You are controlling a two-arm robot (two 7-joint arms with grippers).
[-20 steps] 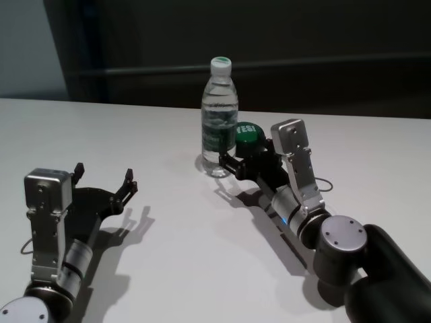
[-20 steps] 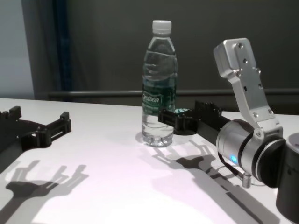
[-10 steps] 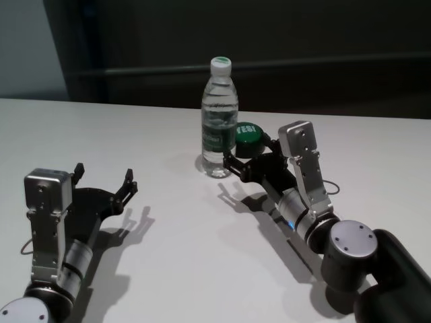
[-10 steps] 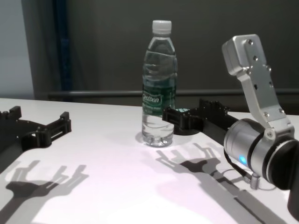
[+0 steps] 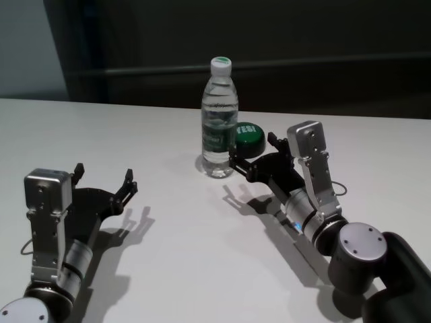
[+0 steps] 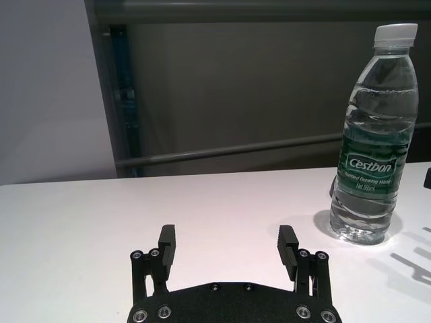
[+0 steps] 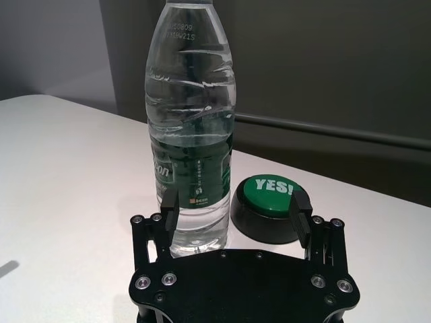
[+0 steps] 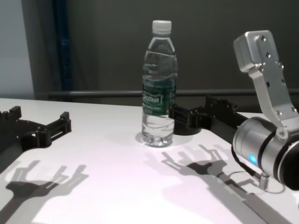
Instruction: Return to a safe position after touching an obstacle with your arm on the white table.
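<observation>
The obstacle, a clear water bottle (image 5: 220, 121) with a white cap and a green Cestbon label, stands upright on the white table (image 5: 175, 262). My right gripper (image 5: 252, 152) is open and empty, low over the table just right of the bottle. One fingertip is close by the bottle's base; I cannot tell whether it touches. In the right wrist view the bottle (image 7: 192, 128) stands just beyond one finger (image 7: 168, 206). In the chest view the right gripper (image 8: 191, 110) shows beside the bottle (image 8: 159, 84). My left gripper (image 5: 104, 176) rests open and empty at the near left.
A low black button with a green "YES!" top (image 5: 247, 134) sits right of the bottle, just beyond my right gripper's open fingers; it also shows in the right wrist view (image 7: 269, 195). A dark wall and rail run behind the table's far edge.
My right arm has drawn back toward the right and toward me, and its fingertip has slid away from the bottle's front. The bottle stays upright in place. The left arm has not moved.
</observation>
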